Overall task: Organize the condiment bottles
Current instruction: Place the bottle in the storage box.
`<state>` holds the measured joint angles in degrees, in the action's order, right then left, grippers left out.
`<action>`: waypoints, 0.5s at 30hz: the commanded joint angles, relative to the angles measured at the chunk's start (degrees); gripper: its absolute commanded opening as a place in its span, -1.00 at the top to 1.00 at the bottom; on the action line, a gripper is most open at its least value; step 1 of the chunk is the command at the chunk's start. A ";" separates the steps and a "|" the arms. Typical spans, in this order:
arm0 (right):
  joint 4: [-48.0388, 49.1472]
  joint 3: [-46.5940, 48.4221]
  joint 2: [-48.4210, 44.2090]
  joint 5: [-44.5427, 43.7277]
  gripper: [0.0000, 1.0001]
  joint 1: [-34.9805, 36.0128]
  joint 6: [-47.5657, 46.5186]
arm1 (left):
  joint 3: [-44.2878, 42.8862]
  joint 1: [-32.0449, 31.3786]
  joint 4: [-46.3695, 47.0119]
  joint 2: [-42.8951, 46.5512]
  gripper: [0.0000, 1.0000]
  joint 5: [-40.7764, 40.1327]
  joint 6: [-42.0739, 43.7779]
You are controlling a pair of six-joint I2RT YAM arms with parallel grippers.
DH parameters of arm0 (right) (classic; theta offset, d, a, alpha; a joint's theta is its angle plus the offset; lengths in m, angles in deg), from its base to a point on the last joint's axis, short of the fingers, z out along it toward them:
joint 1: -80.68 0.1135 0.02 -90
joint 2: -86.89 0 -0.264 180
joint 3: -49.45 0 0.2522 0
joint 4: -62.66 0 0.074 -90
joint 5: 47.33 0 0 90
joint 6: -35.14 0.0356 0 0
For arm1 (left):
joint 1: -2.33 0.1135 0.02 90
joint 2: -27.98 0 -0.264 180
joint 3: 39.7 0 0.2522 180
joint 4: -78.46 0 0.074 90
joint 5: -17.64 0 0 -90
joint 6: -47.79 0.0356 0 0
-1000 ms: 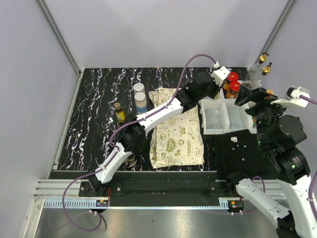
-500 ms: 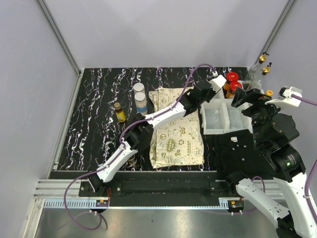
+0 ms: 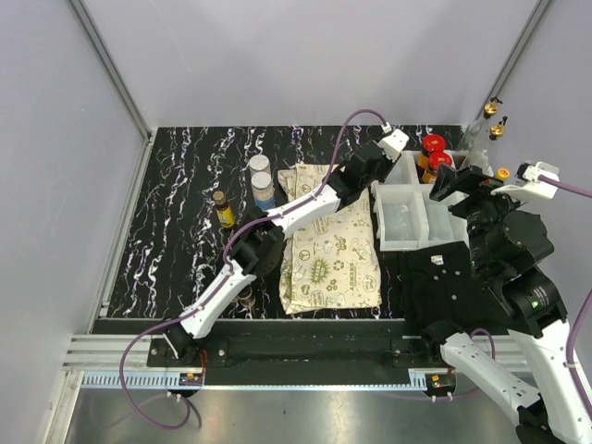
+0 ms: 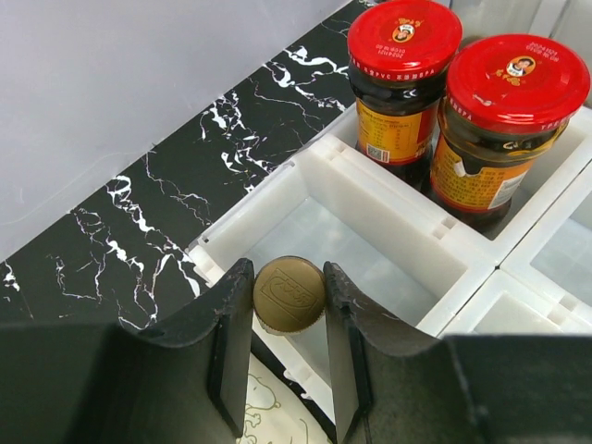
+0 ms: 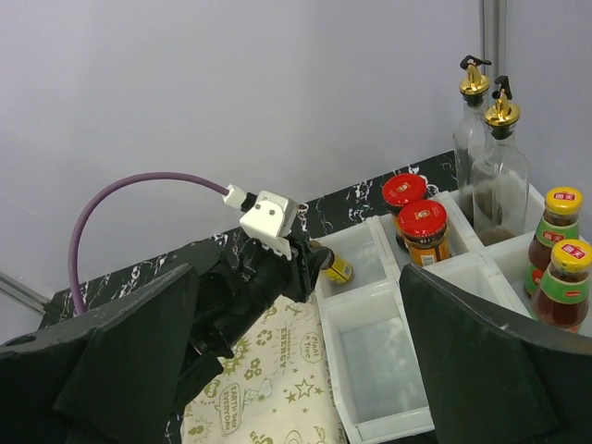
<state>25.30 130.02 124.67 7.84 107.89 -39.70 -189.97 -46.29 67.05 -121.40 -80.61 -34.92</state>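
1. The left gripper (image 4: pixel 287 277) is closed on a small gold-capped bottle (image 4: pixel 289 298), with one finger pressed against each side just under the cap.
2. That bottle hangs over the left outer wall of the white bins (image 4: pixel 375 199), at the rim of an empty compartment. The right wrist view shows it tilted, and I cannot tell whether it touches the wall.
3. Two red-capped jars (image 4: pixel 404 37) stand side by side, close together, in the bins' far compartment, just right of the empty one.
4. The right gripper (image 5: pixel 296 270) is raised over the bins' right part, its jaws spread wide and holding nothing.
5. Two tall spouted bottles (image 5: pixel 502 166) stand at the bins' far right corner. Two yellow-capped bottles (image 5: pixel 562 217) stand just nearer, along the bins' right side.
6. Left of the bins, beyond the patterned cloth (image 3: pixel 328 250), two white-capped jars (image 3: pixel 261 176) and a dark bottle (image 3: pixel 222 208) stand on the marbled table (image 3: pixel 176 185).
7. One more little bottle (image 3: pixel 246 298) sits well left of the bins, towards the near edge and partly hidden under the left arm.
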 commanded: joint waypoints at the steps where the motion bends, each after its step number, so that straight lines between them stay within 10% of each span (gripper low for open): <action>1: 2.50 -0.45 0.54 -0.15 -1.00 -0.22 -1.10 | -3.94 0.98 8.11 1.20 0.64 0.43 -2.28; 15: 3.12 -0.98 0.63 0.02 -0.99 -0.22 -1.36 | -2.10 1.60 3.64 4.79 1.00 2.10 -3.51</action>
<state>25.56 129.36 124.96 7.84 107.89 -40.12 -190.62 -45.35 67.40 -121.88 -79.34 -37.87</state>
